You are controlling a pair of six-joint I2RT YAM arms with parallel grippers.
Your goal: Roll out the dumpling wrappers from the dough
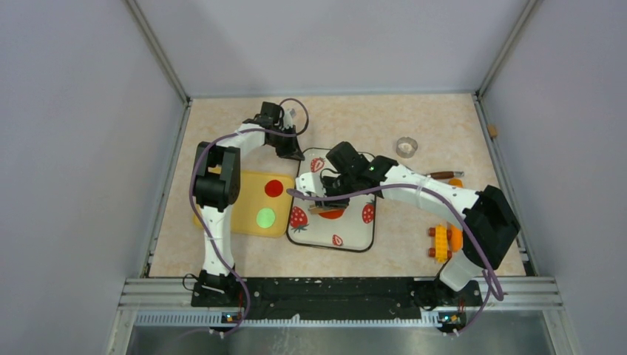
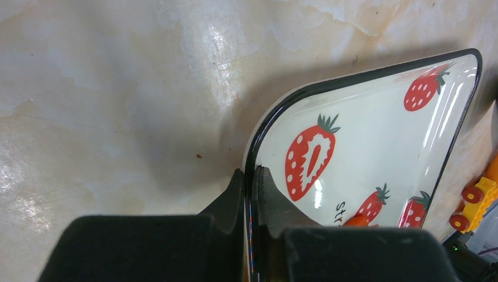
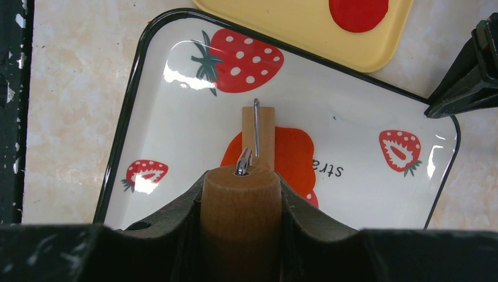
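My left gripper [image 2: 251, 176] pinches the strawberry tray [image 2: 352, 75] at its far-left corner, and I have the right gripper [image 3: 241, 179] clamped on the wooden roller [image 3: 241, 217] over the dough [image 3: 293, 154] at the tray's middle

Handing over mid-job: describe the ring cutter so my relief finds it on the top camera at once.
Find the strawberry tray in the middle of the table, then look beyond its far right corner. Alone on the tabletop stands the ring cutter, a small hoop. Unlike the nearby brown-handled tool and orange-yellow toy, it is silvery and hollow.
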